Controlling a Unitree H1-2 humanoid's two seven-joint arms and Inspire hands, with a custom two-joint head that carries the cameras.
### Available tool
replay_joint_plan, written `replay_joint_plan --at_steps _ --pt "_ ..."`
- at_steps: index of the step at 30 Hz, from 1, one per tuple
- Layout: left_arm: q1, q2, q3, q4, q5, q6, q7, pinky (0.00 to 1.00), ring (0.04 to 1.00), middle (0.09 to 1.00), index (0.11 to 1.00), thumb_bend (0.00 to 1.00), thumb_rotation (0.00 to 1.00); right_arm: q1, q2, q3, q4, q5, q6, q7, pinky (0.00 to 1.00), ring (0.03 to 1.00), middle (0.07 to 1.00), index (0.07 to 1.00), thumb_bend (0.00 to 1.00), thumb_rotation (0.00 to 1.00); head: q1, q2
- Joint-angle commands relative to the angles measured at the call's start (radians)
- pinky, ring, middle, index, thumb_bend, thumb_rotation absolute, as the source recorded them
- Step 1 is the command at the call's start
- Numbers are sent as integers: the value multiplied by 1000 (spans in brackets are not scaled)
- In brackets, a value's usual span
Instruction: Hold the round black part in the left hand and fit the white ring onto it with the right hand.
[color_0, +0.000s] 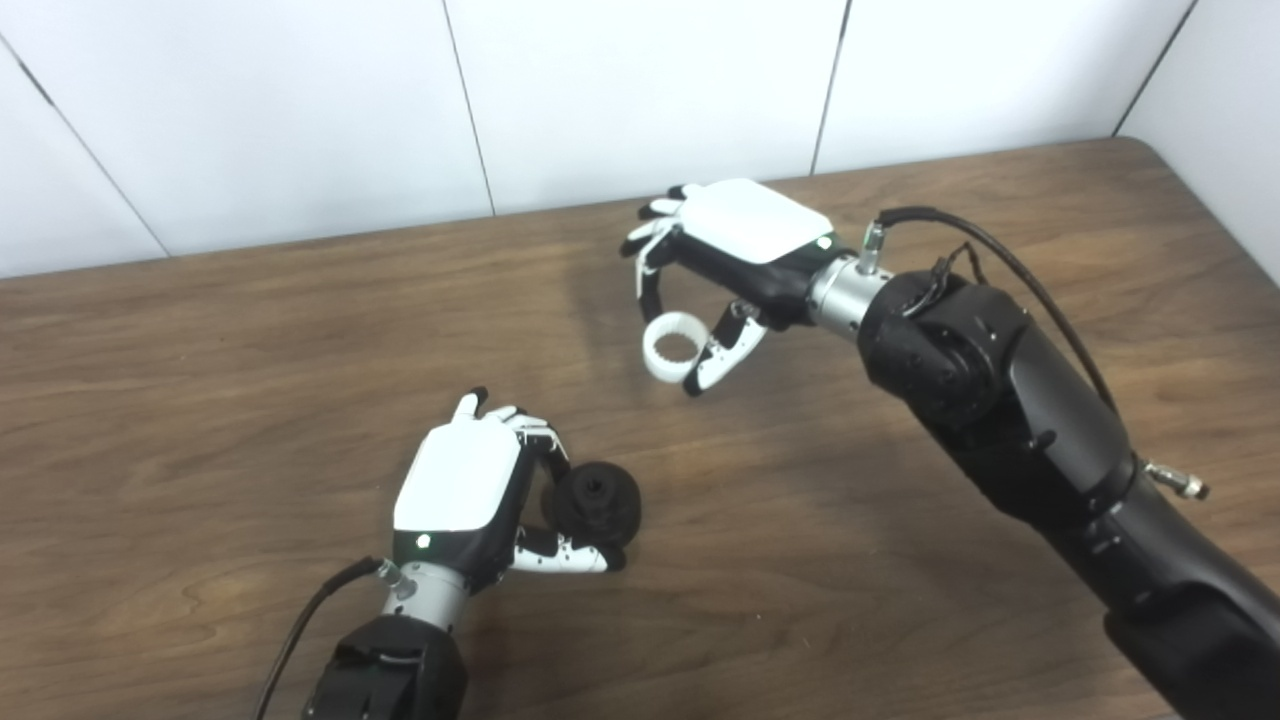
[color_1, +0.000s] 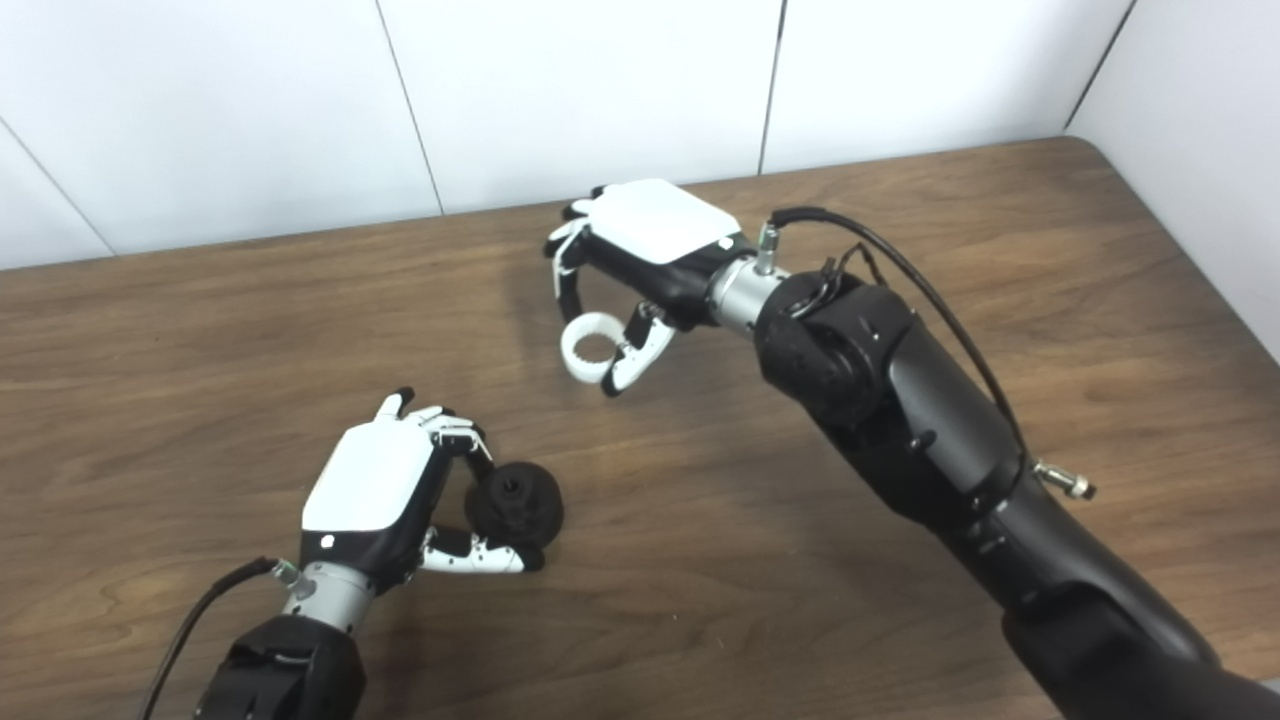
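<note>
Spreading across both views, a brown wooden table (color_0: 250, 400) fills most of the scene, with a white panelled wall (color_0: 300, 110) standing behind its far edge. Next in bulk comes the right arm (color_0: 1010, 420), black and thick, entering from the lower right corner and reaching up toward the middle of the table, a black cable (color_0: 1000, 260) looping over its wrist. At its end the right hand (color_0: 730, 260) is turned with its white back upward, and its fingers (color_0: 650, 290) and thumb are closed on the white ring (color_0: 672, 347), which hangs below the palm, lifted off the wood, its toothed rim and open centre showing. The left arm (color_0: 395, 670) shows only a short black stretch at the bottom edge, left of centre. Its left hand (color_0: 465, 490) sits low over the table, white back up, fingers curled over the top and thumb (color_0: 560, 558) tucked underneath the round black part (color_0: 598, 503), gripping it at the hand's right side. That part faces outward with a small hole at its centre. Ring and black part are well apart, the ring higher in the pictures and a little to the right.
</note>
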Motion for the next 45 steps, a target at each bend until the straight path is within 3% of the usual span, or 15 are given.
replay_joint_plan --at_steps 1,15,25,45 --pt "11 3 -12 33 21 5 -22 1000 859 759 484 525 58 -25 8 -10 -43 -9 -12 7 1000 947 840 483 525 135 -1 1" --pt "12 -1 -17 37 18 7 -6 1000 857 756 484 525 58 14 64 25 -133 -14 -62 87 1000 954 832 482 525 136 27 12" --pt "11 -5 -21 42 15 7 5 1000 854 750 483 525 57 38 87 36 -169 -22 -56 144 1000 964 839 483 525 137 39 18" --pt "13 -10 -28 41 17 20 12 1000 852 748 483 525 57 81 121 33 -108 -46 -92 125 1000 965 843 483 525 136 45 26"
